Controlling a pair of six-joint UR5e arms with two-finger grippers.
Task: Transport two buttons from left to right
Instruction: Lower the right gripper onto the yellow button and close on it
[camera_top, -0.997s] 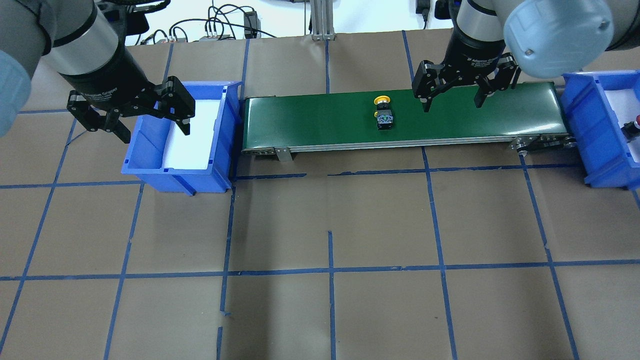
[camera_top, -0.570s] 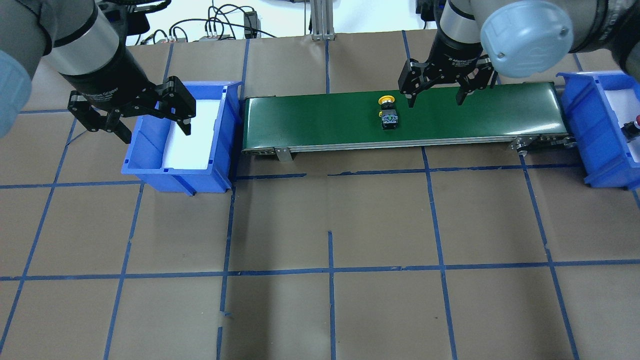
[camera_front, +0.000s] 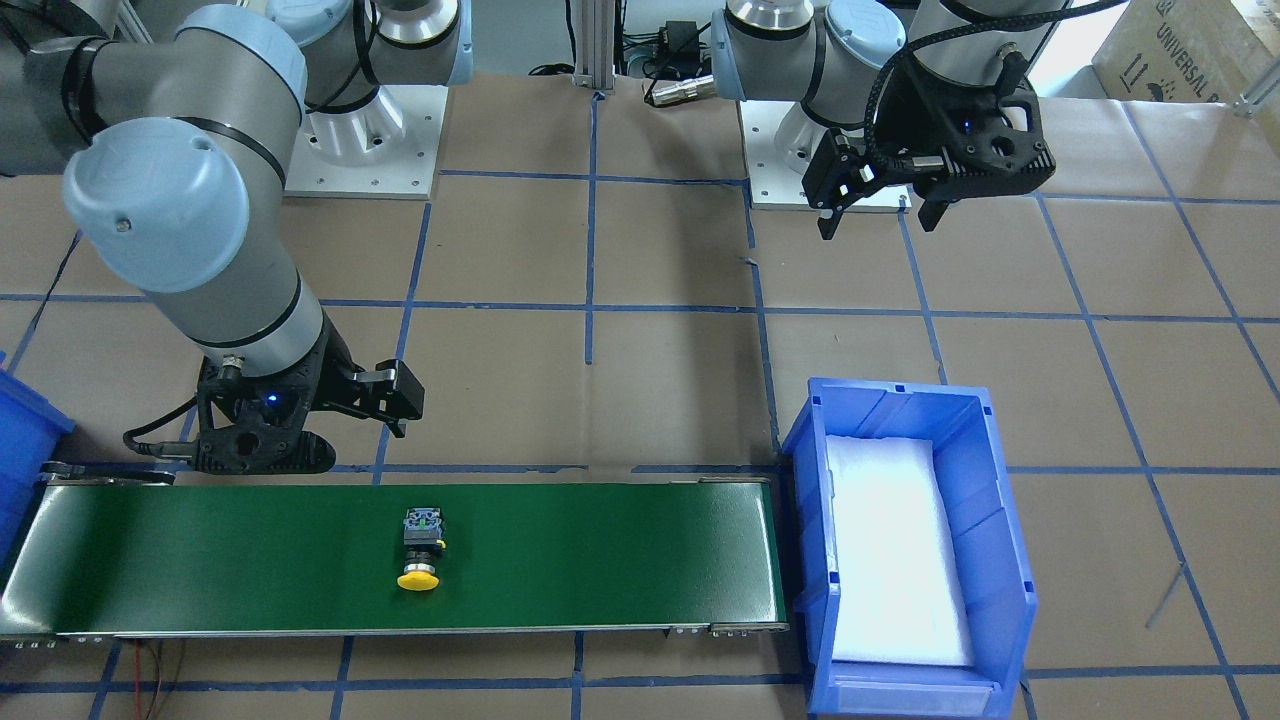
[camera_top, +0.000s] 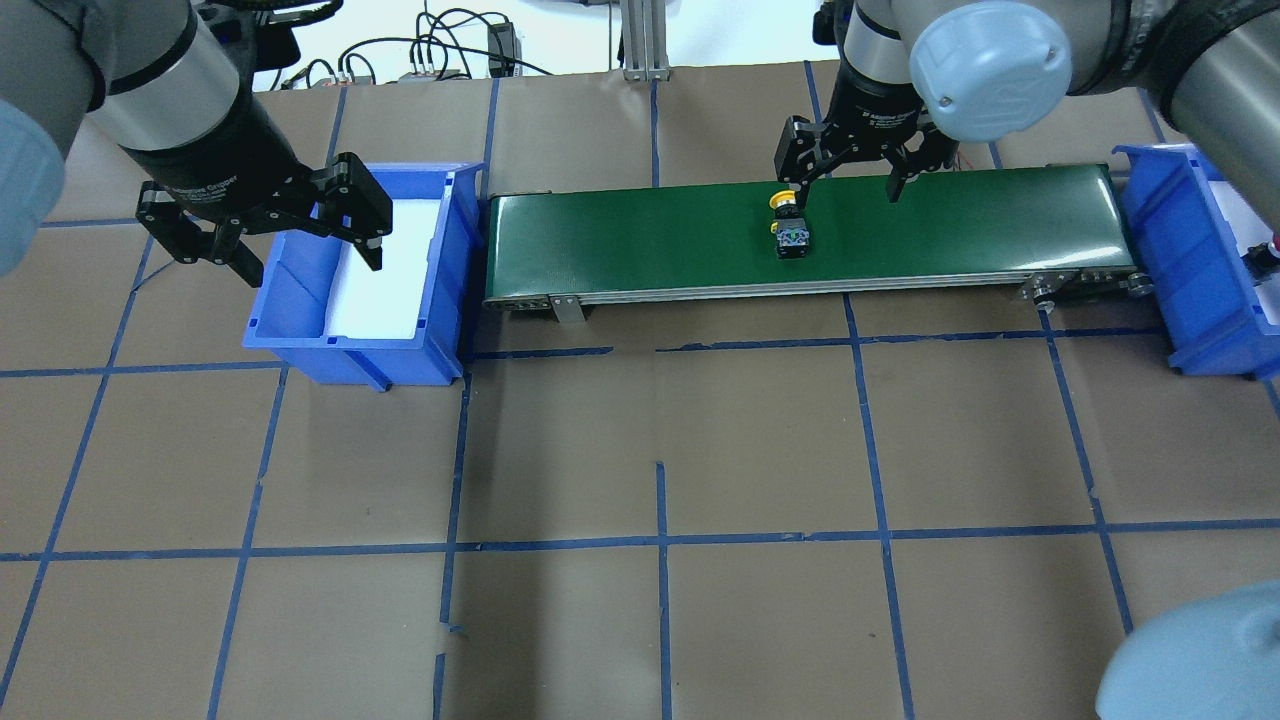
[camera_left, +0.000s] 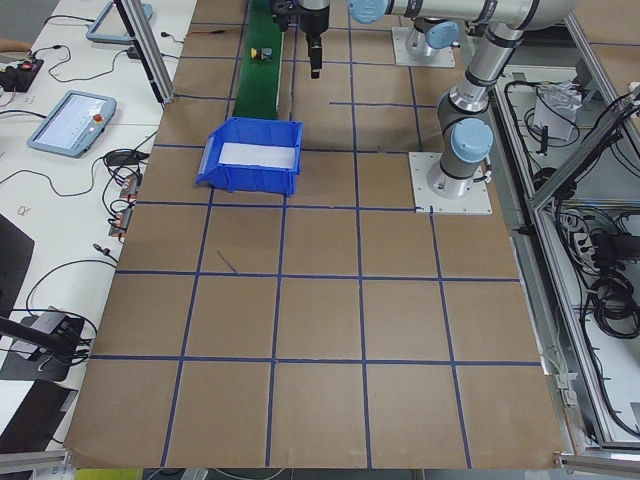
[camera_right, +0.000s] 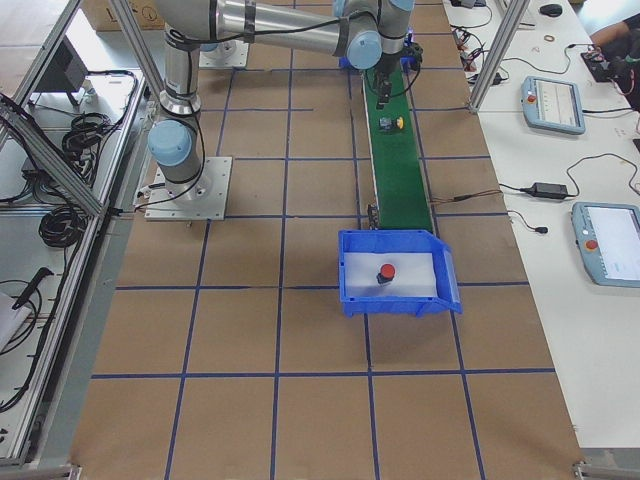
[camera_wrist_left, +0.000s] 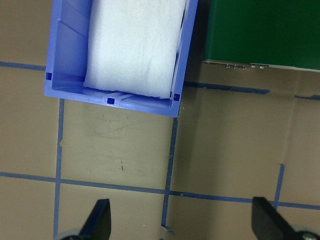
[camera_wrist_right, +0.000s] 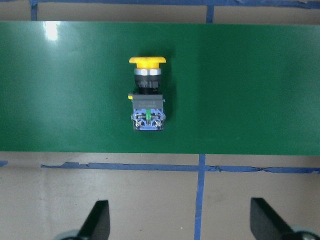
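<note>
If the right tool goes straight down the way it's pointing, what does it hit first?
Probably the conveyor belt, close to the yellow-capped button; depth is unclear.

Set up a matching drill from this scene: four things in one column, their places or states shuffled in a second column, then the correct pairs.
Things
1. yellow button
2. red button
3. left gripper
4. right gripper

Places or states
a. inside the right bin
b. jaws open, by the left bin, which holds only white padding
c. lying on its side on the green belt
d. jaws open, hovering close to the yellow button

Pairs: 1-c, 2-a, 3-b, 4-d
</note>
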